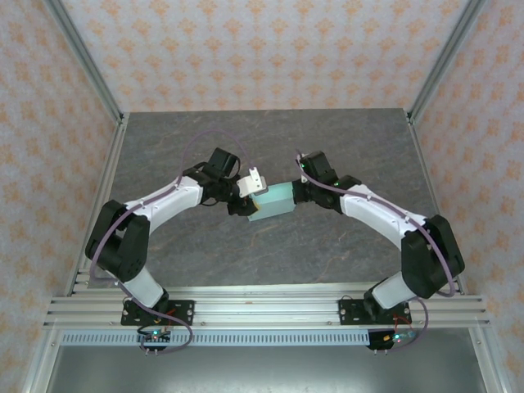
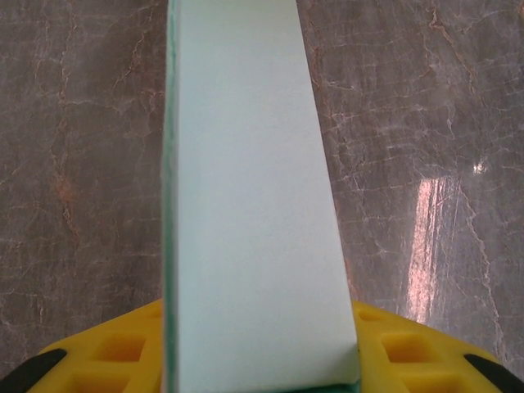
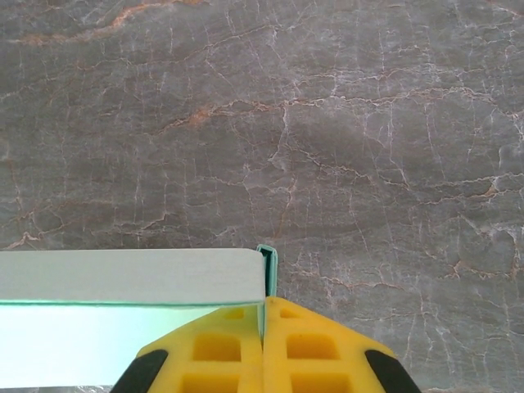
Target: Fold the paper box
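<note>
The pale mint-green paper box [image 1: 273,201] hangs above the middle of the table, held from both sides. My left gripper [image 1: 250,193] is shut across its body. In the left wrist view the box [image 2: 246,205] stands as a tall panel between the yellow fingers [image 2: 409,348], and the left gripper [image 2: 262,364] clamps its near end. My right gripper [image 1: 298,193] holds the box's right end. In the right wrist view the right gripper [image 3: 263,315] is shut on a thin doubled card edge [image 3: 268,274], with the box [image 3: 123,278] stretching to the left.
A grey marbled tabletop [image 1: 344,147] lies under both arms. Aluminium posts [image 1: 86,61] and patterned walls enclose the back and sides. An aluminium rail [image 1: 262,309] runs along the near edge by the arm bases.
</note>
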Robot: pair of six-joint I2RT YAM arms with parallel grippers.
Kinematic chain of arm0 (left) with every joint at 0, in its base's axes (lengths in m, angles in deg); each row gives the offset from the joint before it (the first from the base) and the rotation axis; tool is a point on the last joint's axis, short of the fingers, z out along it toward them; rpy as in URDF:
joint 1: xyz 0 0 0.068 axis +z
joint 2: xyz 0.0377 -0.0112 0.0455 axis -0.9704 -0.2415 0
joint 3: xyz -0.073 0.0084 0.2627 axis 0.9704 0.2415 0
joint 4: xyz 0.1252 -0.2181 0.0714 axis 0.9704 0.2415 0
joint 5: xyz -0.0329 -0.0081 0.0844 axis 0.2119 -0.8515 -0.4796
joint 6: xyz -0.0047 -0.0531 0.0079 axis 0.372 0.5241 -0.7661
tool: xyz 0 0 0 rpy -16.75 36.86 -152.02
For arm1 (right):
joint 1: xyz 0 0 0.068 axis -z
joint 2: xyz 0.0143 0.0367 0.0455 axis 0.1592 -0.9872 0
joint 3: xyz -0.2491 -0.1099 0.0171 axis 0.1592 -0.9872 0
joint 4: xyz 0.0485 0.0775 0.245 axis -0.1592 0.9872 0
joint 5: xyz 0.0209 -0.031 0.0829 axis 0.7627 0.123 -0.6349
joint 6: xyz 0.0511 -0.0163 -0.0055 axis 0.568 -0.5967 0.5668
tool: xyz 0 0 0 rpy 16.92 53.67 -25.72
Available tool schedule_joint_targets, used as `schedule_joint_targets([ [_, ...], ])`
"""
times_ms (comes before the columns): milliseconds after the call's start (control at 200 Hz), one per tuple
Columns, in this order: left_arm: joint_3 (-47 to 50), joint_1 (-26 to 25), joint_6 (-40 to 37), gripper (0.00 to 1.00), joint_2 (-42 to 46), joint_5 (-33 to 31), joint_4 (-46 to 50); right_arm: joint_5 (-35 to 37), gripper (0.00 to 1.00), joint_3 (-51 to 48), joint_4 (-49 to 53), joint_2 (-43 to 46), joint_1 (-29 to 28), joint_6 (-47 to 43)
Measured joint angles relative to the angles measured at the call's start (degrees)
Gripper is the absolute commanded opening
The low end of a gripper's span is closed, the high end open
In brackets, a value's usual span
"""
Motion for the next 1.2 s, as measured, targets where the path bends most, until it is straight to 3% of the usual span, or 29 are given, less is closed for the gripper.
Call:
schedule_joint_targets([
  [395, 0.02, -0.46, 2.40, 0.51, 0.00, -3.54, 0.15, 4.68, 0.00, -3.58, -4.28, 1.92, -2.99, 4.00],
  [1201, 0.46, -0.20, 7.87, 0.74, 1.01, -6.23, -0.11, 12.17, 0.00, 1.27, 4.26, 0.13, -7.58, 6.05],
])
